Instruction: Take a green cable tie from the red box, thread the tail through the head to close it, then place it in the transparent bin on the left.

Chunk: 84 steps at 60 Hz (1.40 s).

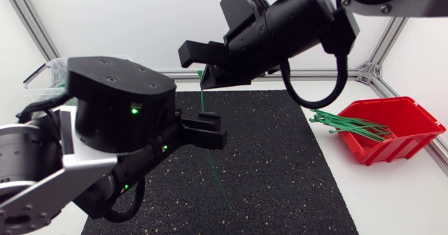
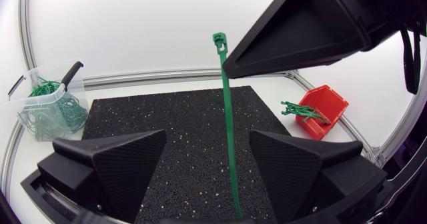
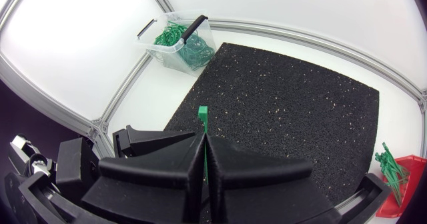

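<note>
The transparent bin sits far left. My left gripper is spread wide, with the green cable tie upright between its fingers, seemingly untouched. My right gripper clamps the tie just below its head. The red box sits far right.

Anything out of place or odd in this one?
Only minor: spare ties jut over the rim of the red box. The right pincer holds one tie upright inside the open left pincer; nothing spilled or damaged.
</note>
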Each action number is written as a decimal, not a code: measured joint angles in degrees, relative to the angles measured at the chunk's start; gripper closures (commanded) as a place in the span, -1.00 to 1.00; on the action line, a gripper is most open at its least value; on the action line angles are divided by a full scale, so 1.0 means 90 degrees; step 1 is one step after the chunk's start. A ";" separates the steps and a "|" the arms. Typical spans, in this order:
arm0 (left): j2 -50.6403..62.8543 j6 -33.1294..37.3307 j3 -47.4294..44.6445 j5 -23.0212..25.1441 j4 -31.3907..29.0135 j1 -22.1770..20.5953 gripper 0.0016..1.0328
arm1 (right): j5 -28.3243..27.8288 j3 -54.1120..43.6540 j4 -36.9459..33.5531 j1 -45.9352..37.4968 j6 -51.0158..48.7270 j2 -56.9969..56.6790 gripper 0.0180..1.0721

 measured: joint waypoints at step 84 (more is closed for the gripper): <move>0.0306 0.0352 -0.0219 -0.0675 0.0750 -0.0219 0.92 | 0.0753 0.0000 0.0032 0.0413 -0.0165 0.0058 0.51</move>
